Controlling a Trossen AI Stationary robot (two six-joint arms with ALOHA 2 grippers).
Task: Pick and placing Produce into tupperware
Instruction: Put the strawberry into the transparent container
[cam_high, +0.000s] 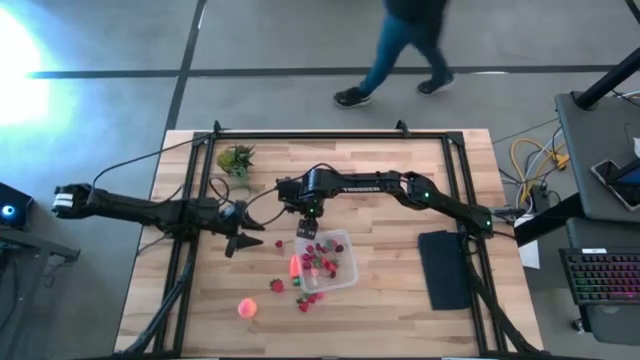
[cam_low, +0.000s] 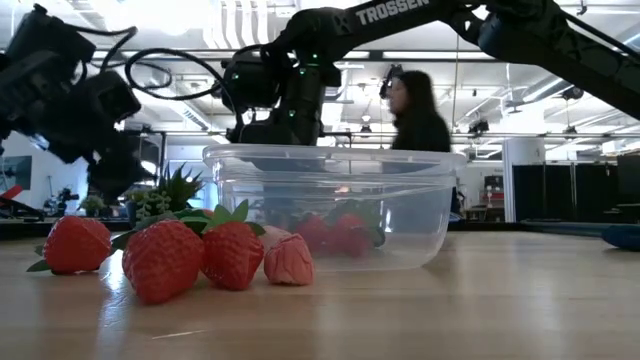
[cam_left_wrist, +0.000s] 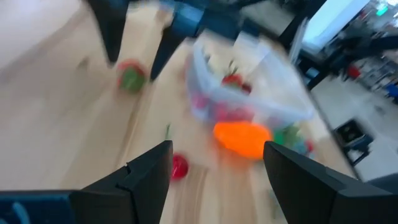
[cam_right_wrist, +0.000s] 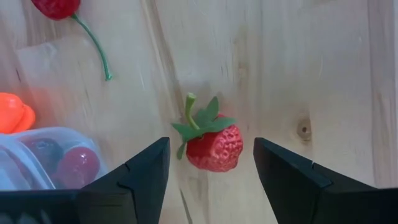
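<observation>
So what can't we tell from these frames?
- Berry count inside the container: too small in the high view, and the front strawberries partly block the low view.
- Orange object beside it: the left wrist view is blurred.
- Container in the right wrist view: mostly cut off by the edge.

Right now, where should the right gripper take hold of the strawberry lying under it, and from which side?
By the red body of the strawberry, across its widest part, straight down from above. It lies on its side on the table, leafy cap and thin stem at one end, and the open right gripper straddles it. The left gripper waits open nearby.
</observation>
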